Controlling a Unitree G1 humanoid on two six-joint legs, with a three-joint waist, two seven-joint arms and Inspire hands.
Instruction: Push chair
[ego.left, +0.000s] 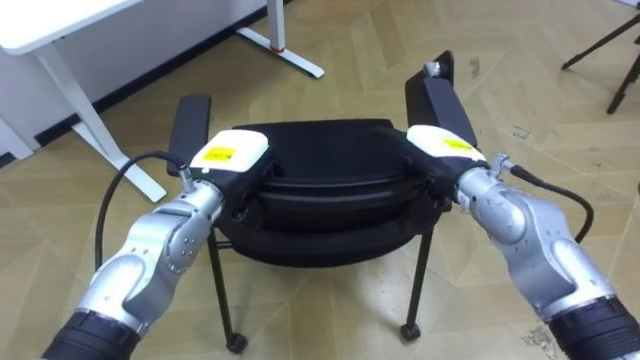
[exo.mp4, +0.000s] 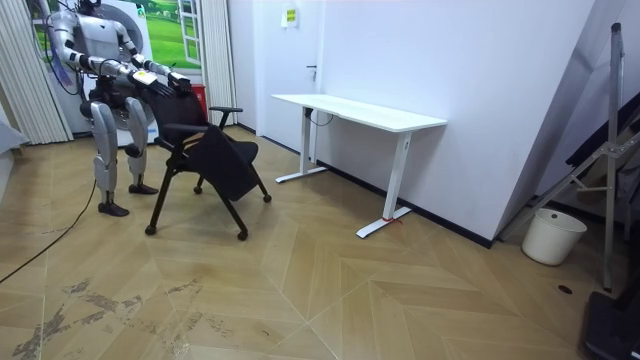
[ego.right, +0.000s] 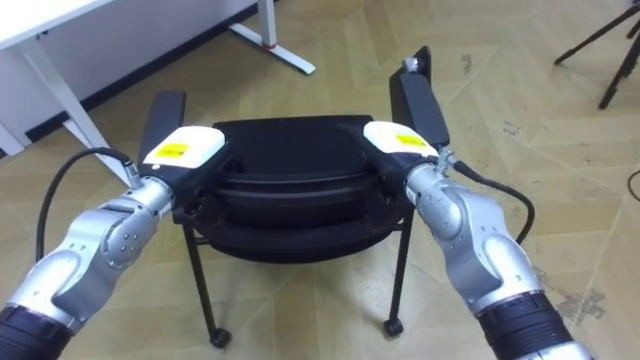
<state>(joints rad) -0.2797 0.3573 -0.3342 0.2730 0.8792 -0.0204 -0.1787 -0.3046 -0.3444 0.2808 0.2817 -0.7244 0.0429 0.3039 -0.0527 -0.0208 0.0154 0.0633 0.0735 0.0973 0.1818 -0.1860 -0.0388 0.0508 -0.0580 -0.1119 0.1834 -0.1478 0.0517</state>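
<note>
I see one black chair (ego.left: 320, 190) directly in front of me, standing on the wood floor (ego.left: 500, 60), with its back turned toward me. Both of my hands are on the top edge of this back: the left hand (ego.left: 232, 155) at the left corner and the right hand (ego.left: 445, 143) at the right corner. The fingers of both hands go down over the dark edge, where they are hidden from me, so I cannot tell if they grip the chair or only lie against it.

The chair has two armrests, the left armrest (ego.left: 190, 125) and the right armrest (ego.left: 440, 95), both pointing away from me. Under the two legs nearest to me I count two wheels (ego.left: 235, 343), one on each leg.

In the room view I stand upright behind the chair at the room view's left, with both arms stretched forward to it. Beyond the chair there is one white desk (exo.mp4: 360, 112) on two legs, near the wall. Well apart, at the room view's right, one white bucket (exo.mp4: 553, 236) stands on the floor.
</note>
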